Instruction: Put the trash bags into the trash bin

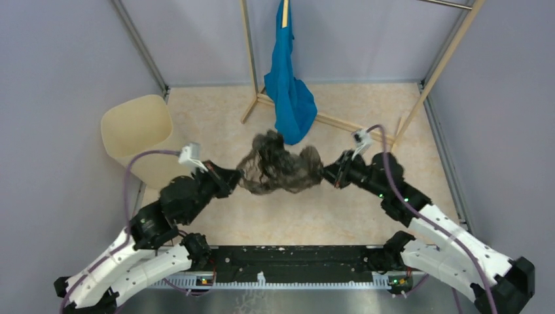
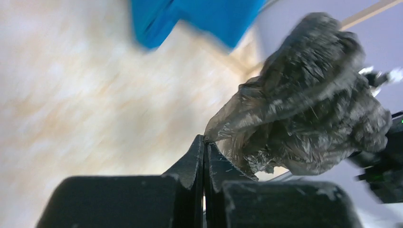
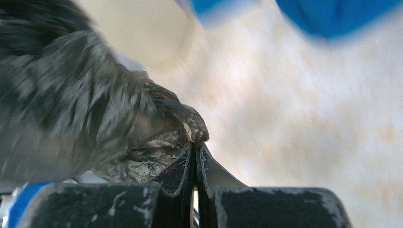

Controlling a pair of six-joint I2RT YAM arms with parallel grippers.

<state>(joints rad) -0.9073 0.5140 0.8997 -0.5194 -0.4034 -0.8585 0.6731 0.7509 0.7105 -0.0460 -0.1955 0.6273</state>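
The trash bin [image 1: 134, 127] sits at the far left of the desk [image 1: 366, 209], against the left wall. It is left of and beyond the left gripper [image 1: 230, 178] and well apart from it, with only bare desk between the two. That gripper has its jaws pressed flat together on a thin corner of the trash bag [image 1: 278, 167]. The left wrist view shows the pinch plainly: film comes out right at the closed tips, and the crumpled bulk swells away to the gripper's right. The bag hangs bunched between the two grippers. Its underside is clear of the desk. On its far side a blue cloth [image 1: 288, 91] hangs from a wooden rack [image 1: 252, 59]. The cloth's lower end comes down just beyond the bag's upper edge, and whether they touch I cannot tell. On the near side there is open desk back to the arm bases. The right gripper [image 1: 329, 171] is likewise closed tight on the bag's right edge, with wrinkled film caught at its tips in the right wrist view. Only that view looks back across the bag to the bin, which is blurred beyond and to the gripper's left. To the right gripper's right the desk is bare as far as the rack's foot rail and the right wall.
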